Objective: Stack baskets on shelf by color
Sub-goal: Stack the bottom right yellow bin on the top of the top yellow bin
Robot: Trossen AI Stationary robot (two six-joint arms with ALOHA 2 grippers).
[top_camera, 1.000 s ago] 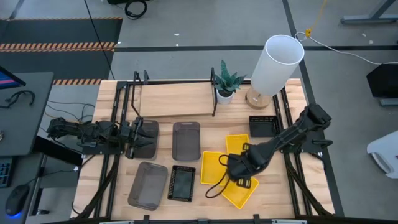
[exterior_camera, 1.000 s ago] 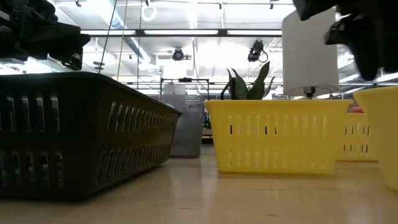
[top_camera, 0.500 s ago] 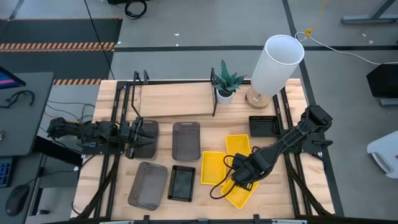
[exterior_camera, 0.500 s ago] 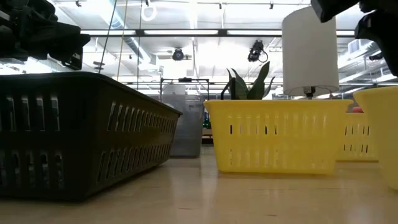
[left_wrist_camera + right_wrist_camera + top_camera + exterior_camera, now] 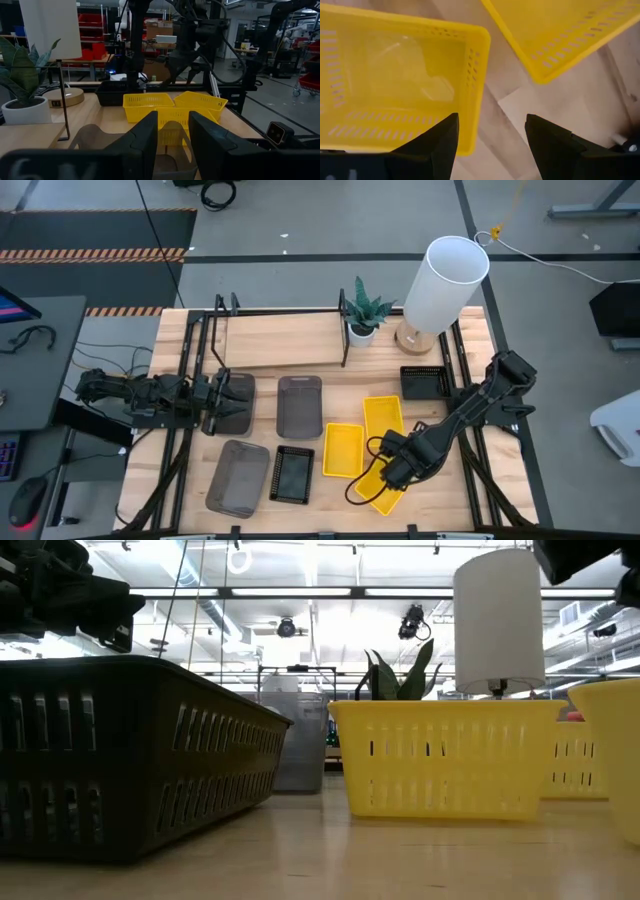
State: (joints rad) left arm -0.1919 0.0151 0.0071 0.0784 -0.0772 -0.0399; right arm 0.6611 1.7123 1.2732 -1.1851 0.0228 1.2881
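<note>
Right gripper (image 5: pixel 398 472) hovering, fingers spread wide, over yellow basket (image 5: pixel 385 485) at table's five o'clock; light, flexible plastic, likely best pinched at rim. Left gripper (image 5: pixel 222 402) waiting at nine o'clock, fingers parted.

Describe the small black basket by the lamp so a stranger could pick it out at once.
Start at the tall white lamp at the table's far right corner. Directly in front of its round wooden base sits the small black basket, close to the right arm's rail and just behind the yellow baskets. It is the only black one on that side; the other black basket lies near the front among the grey ones.
</note>
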